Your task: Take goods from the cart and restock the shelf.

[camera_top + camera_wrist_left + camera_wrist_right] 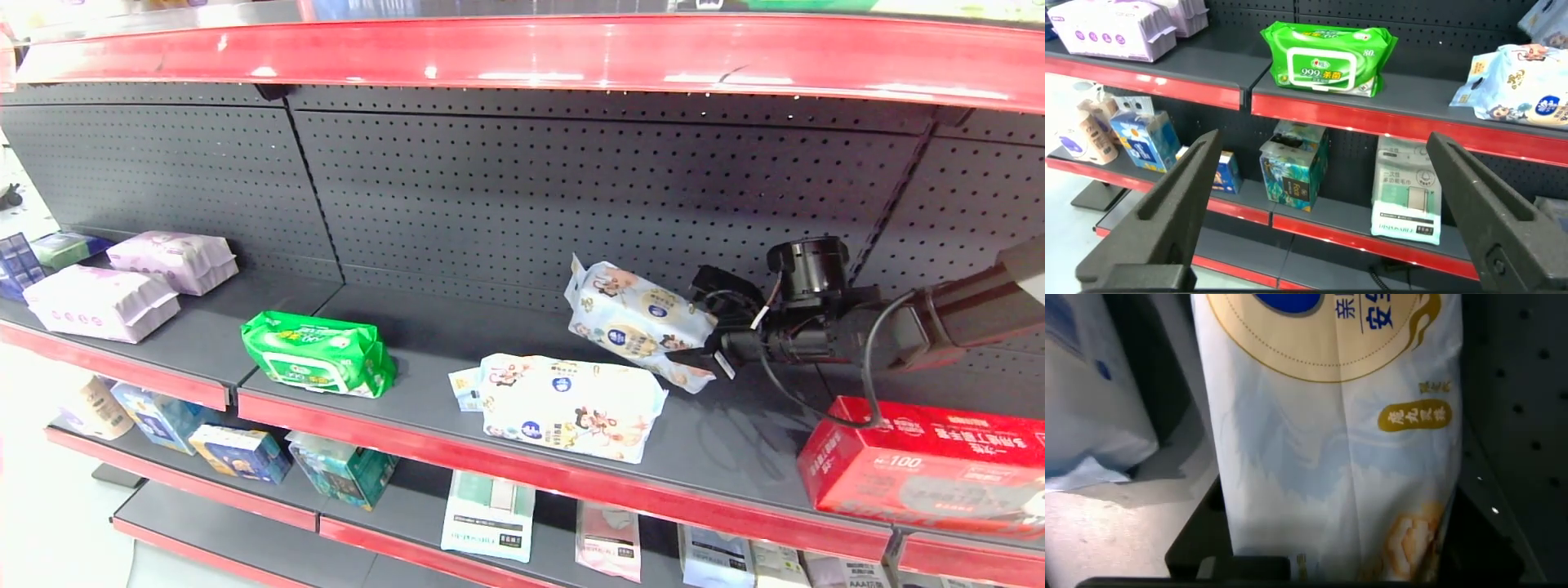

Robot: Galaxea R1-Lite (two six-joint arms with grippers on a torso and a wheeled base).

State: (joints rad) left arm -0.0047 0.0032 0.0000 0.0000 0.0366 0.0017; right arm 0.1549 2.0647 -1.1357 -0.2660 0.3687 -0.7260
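R hand [704, 343], centre-right in head view, grasps cartoon wipes pack [633, 322], tilted over shelf [735, 441]; fingertips hidden behind pack, contact w/ shelf unclear. L hand [1323, 143] released, spread wide, base cut off at frame bottom.

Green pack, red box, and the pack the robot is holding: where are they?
green pack [317, 354]: head view, middle of its front.
red box [922, 465]: head view, on its front face.
held pack [641, 322]: head view, middle of its printed side.
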